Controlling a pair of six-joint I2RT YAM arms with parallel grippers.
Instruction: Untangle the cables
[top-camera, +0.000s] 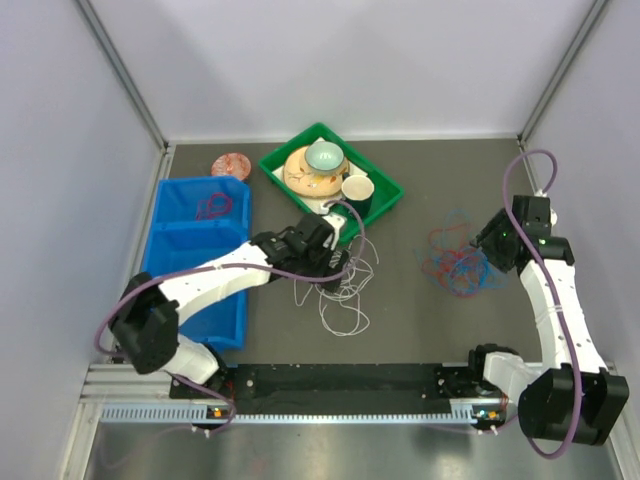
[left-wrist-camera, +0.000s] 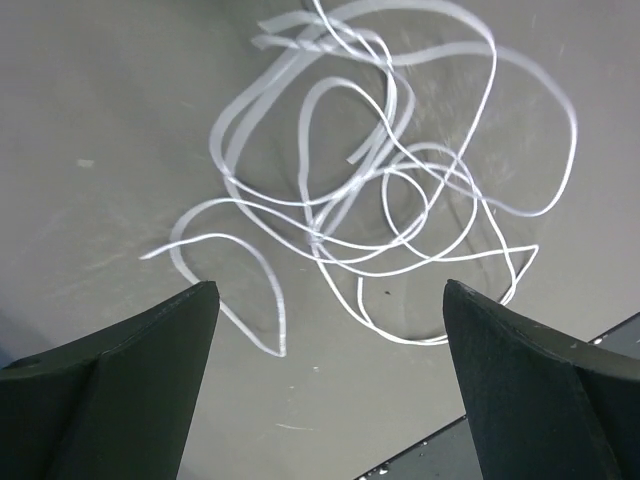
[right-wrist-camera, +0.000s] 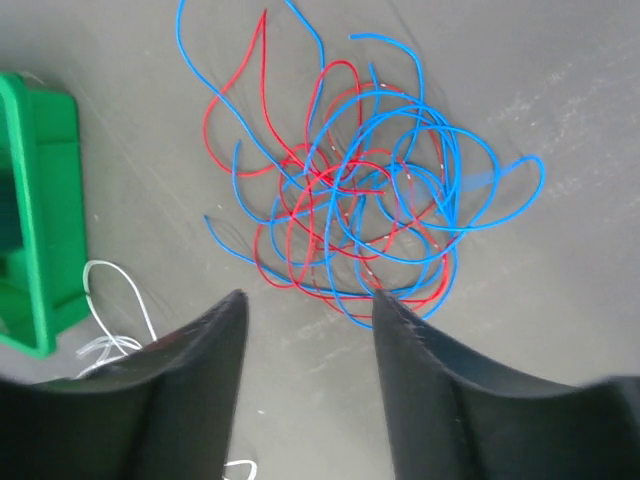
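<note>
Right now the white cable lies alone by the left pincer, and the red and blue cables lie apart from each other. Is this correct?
No: the red cable and blue cable are tangled in one heap; the right wrist view shows it. The rest holds.

Top cam: high behind the 2 arm bases, looks down on whole bench (top-camera: 400, 315). L wrist cam: close over white cable (left-wrist-camera: 400, 200), facing down past L gripper (left-wrist-camera: 328, 288). R wrist cam: close over red/blue tangle (right-wrist-camera: 360, 210), also catches green tray (right-wrist-camera: 40, 200) edge + white cable; top view shares all.
</note>
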